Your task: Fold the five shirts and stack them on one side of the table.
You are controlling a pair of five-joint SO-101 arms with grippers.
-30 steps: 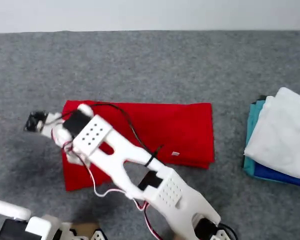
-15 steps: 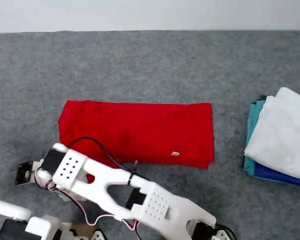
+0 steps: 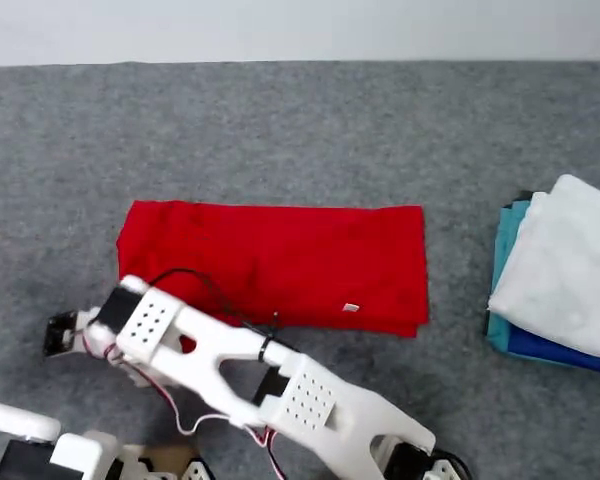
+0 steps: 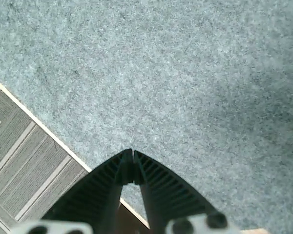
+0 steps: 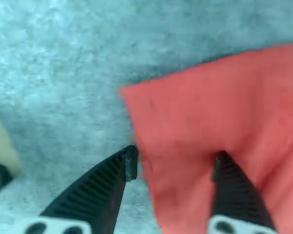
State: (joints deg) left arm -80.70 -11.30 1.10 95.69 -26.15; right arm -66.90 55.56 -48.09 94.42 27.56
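On the grey felt-topped table [image 3: 300,130], the red folded cotton shirt [image 3: 280,260] lies mid-frame in the high view. The stack of folded shirts [image 3: 555,290] sits at the right edge, well apart from it. My white right arm [image 3: 280,390] runs from the bottom centre across that shirt's lower left corner, with my right gripper [image 3: 62,332] astride the shirt's edge, and my left gripper [image 4: 133,158] is over the table near its edge.
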